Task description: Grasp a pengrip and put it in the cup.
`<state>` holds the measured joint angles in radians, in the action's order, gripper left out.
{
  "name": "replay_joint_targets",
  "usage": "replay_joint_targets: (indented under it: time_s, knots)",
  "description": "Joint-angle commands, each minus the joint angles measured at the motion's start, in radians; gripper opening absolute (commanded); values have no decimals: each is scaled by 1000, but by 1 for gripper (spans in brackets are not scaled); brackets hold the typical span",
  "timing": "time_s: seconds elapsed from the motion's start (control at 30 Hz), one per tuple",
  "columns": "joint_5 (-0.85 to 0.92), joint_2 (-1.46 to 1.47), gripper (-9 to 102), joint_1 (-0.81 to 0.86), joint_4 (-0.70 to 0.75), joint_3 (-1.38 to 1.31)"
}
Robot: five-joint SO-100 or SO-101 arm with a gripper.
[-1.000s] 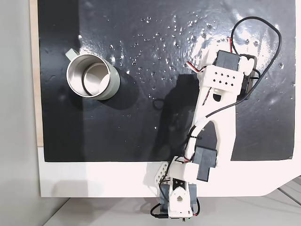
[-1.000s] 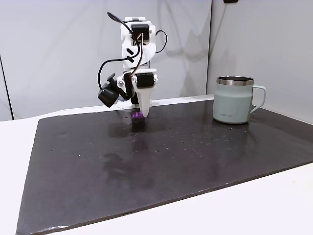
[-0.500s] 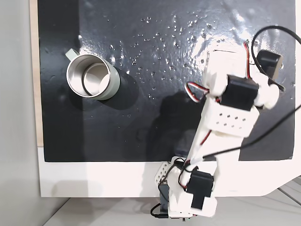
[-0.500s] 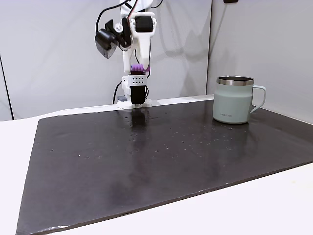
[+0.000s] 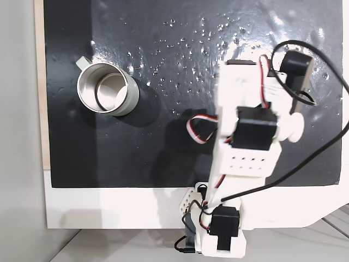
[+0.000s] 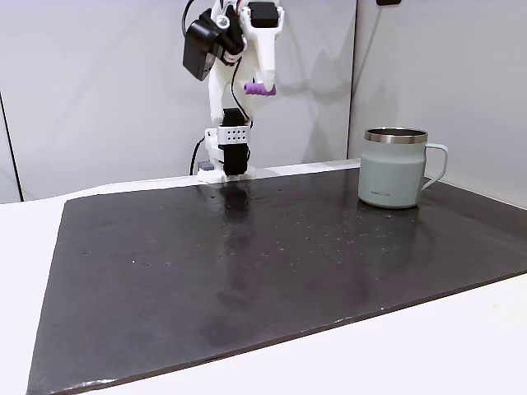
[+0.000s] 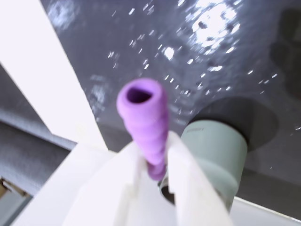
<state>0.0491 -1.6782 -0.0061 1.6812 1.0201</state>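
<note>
My end effector (image 7: 151, 162) is clenched on the pengrip (image 7: 145, 117): in the wrist view both white fingers (image 7: 189, 183) press its lower end, and the ribbed purple tube juts out past them with its open mouth showing. In the fixed view from the side, my end effector (image 6: 262, 85) hangs high above the far edge of the black mat (image 6: 272, 271), the pengrip (image 6: 258, 89) sticking out sideways toward the right, well clear of the surface. The cup (image 6: 397, 168) stands upright on the mat's right side in that view, handle to the right, well apart from me. From above, the cup (image 5: 107, 89) sits at the mat's (image 5: 147, 142) left, open and shiny inside, handle tab at upper left. My arm (image 5: 244, 147) covers the right part of the mat. Pale specks (image 5: 180, 38) scatter across the mat. The white desk (image 6: 428, 346) borders the mat's near edge.
</note>
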Motion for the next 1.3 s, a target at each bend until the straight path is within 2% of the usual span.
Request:
replay_joint_targets:
  time_s: [0.0, 0.23, 0.57, 0.8, 1.27]
  knots:
    - [-20, -49, 0, -100, 8, -91]
    - [-34, -17, 0, -272, 8, -175]
    - [-61, 189, 0, -479, 3, -304]
    - [-35, 325, 0, -561, 2, -437]
    - [15, 451, 0, -732, 5, -541]
